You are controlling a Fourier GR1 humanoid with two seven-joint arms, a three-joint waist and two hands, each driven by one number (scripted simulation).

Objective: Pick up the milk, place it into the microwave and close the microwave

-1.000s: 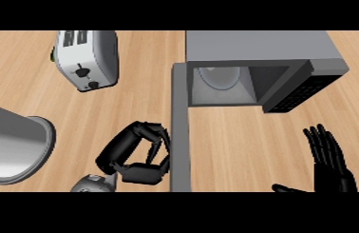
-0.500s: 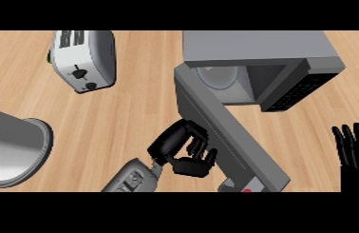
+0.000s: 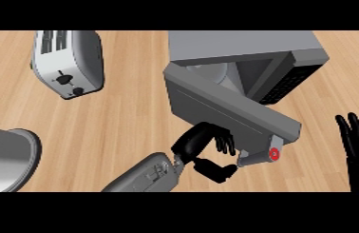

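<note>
The left hand (image 3: pixel 207 146), fingers curled and holding nothing, presses the microwave door (image 3: pixel 231 114) to swing it toward the microwave (image 3: pixel 245 46), the milk presumably inside though hidden from view, while the right hand (image 3: pixel 348 137) rests open at the right edge.

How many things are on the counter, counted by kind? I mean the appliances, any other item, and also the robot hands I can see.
Microwaves: 1, the microwave with its door partly swung.
Toasters: 1, the toaster.
Grey round-edged objects at the view's left edge: 1, the grey object, cut off by the frame.
Hands: 2, the left hand against the door, and the right hand at the right edge.
Total: 5
</note>
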